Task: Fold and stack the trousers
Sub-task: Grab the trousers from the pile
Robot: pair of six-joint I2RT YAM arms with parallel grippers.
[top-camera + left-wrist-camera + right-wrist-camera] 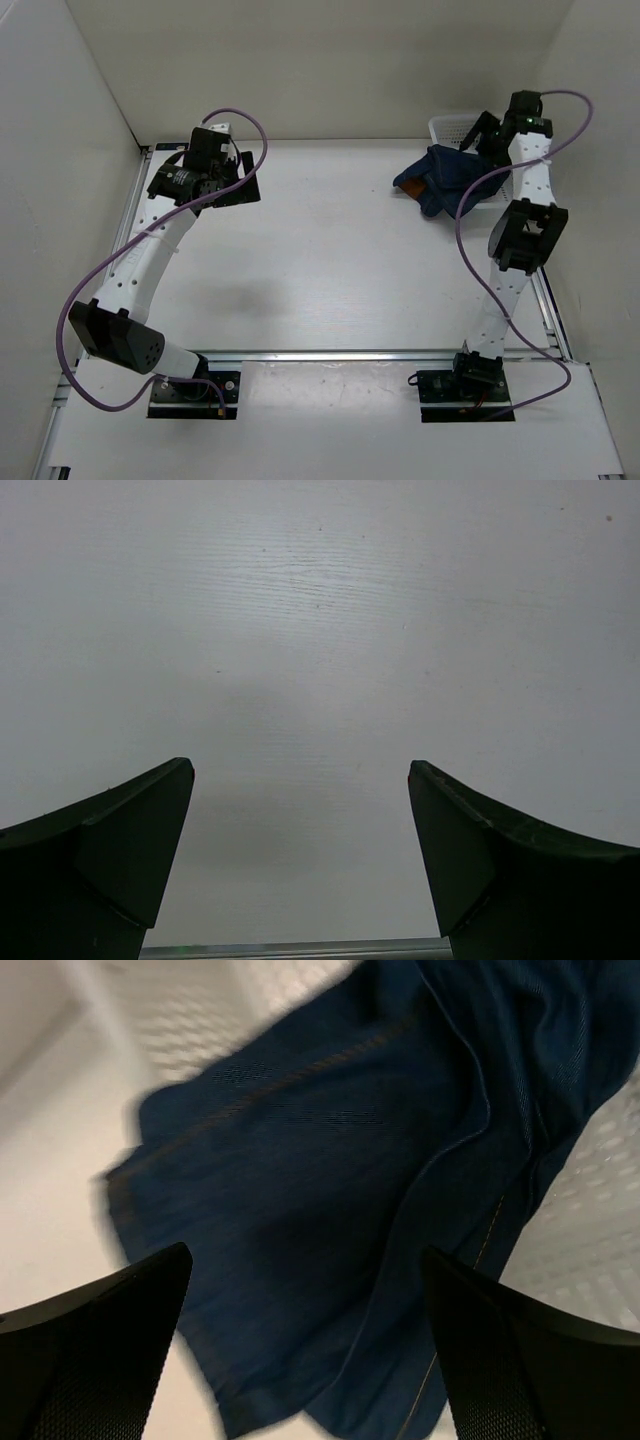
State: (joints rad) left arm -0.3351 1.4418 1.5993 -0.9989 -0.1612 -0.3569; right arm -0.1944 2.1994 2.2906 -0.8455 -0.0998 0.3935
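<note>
White worktop (330, 250), far-right corner: the trousers (440, 180) spill crumpled from a basket (447, 127) beneath the right gripper (305, 1252), fingers spread, the left gripper (300, 767) equally spread near the far-left corner; pulling snagged cloth could drag the basket along.

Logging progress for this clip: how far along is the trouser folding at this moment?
Nothing looks done: the trousers lie crumpled, partly over the white basket at far right. In hand: the right gripper hovers open over them, gripping nothing. The left gripper is open over the table. Left: spreading, folding, stacking.
</note>
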